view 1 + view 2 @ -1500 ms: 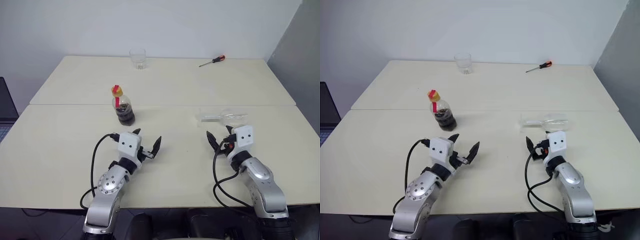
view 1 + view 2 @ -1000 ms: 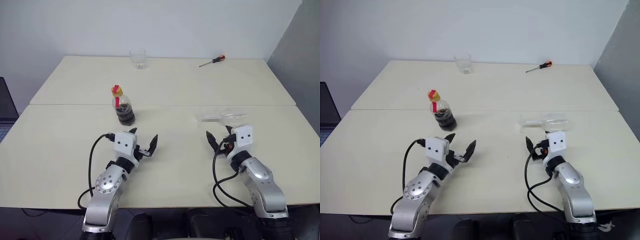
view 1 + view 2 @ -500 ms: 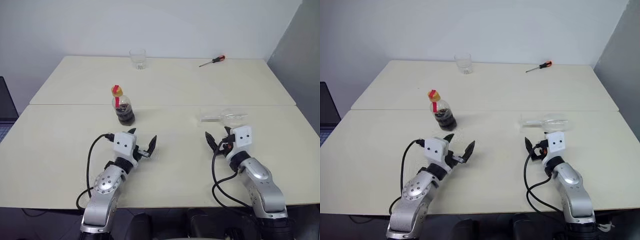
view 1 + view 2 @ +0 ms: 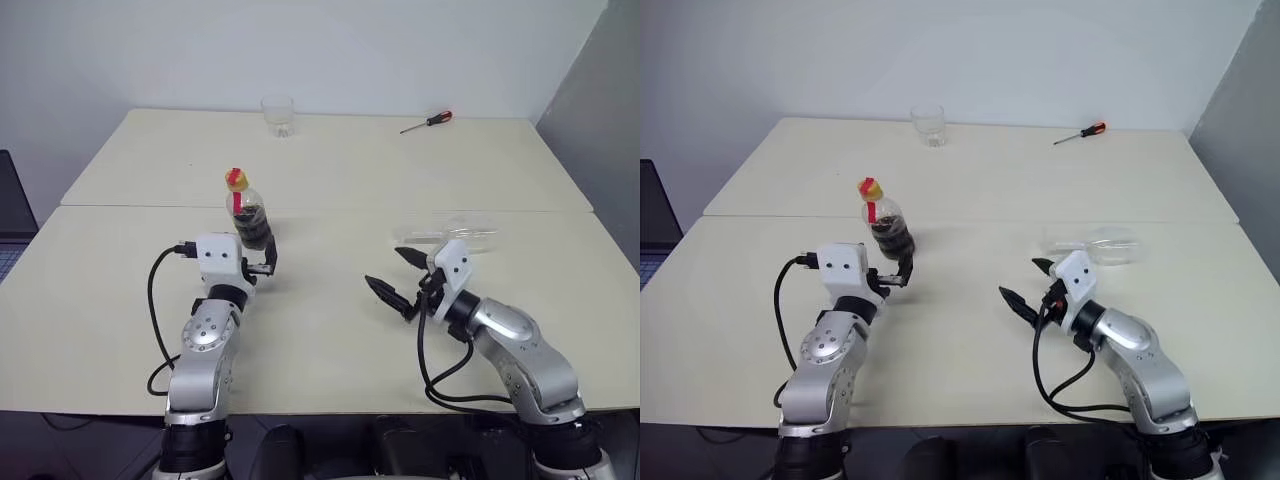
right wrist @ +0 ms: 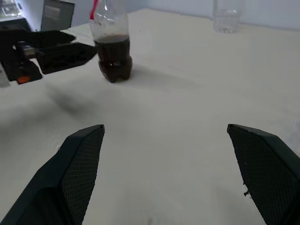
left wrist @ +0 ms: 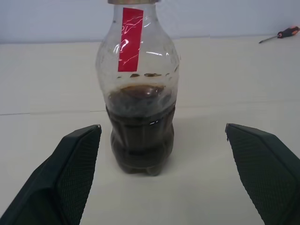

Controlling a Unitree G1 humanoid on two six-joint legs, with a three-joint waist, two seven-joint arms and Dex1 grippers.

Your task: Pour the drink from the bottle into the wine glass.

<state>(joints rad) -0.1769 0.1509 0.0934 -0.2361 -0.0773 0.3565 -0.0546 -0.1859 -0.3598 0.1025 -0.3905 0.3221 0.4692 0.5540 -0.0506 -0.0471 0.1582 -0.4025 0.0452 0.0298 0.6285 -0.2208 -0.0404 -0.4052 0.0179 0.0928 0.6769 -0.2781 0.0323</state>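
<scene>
Jaws wide on both grippers, left gripper (image 6: 161, 140) facing bottle (image 6: 140, 89), untouched

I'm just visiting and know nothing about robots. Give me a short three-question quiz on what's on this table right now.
1. True or false: the wine glass stands upright.
2. Which is nearer the bottle: A) left gripper B) right gripper?
3. Fill in: at the table's far edge, right of the tumbler, lies a ____.

Key: 1 false, it lies on its side. 2 A. 3 screwdriver.
</scene>
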